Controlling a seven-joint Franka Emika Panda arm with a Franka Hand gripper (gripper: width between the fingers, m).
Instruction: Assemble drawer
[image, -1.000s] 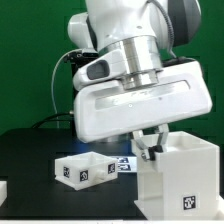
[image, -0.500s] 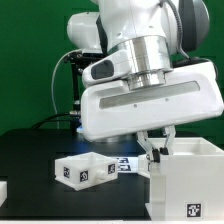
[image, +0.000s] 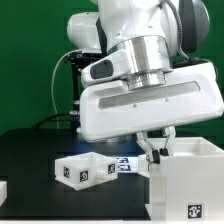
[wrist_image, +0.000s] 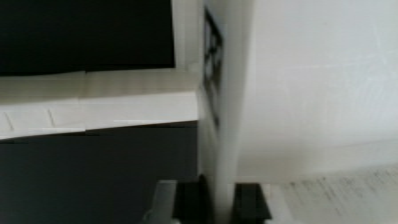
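Pincer (image: 152, 151) and drawer housing (image: 188, 186) meet only along one thin top wall, and the main risk comes from that. The housing is a large box held at a single edge, so its weight could make it pivot between the pads or slip out if the arm turns or speeds up. A tilted housing would sit skewed on the black table (image: 30, 160) and would not line up for a tray to slide in. A swing toward the exterior view's left could also knock the small open-top tray (image: 84, 171), which lies on the table near the housing on that side but apart from it. The marker board (image: 124, 164) lies flat just beyond that tray.

The wrist view shows the two dark fingers (wrist_image: 178, 204) set narrowly, one on each face of the upright white wall (wrist_image: 221, 130), with no visible gap between pads and plastic. The pincer is therefore closed on the wall, gripping it from above.

The housing stands at the exterior view's near right, upright, with its open top toward the arm. Its base is cut off by the frame edge, so it cannot be told whether it rests on the table or hangs just clear of it.
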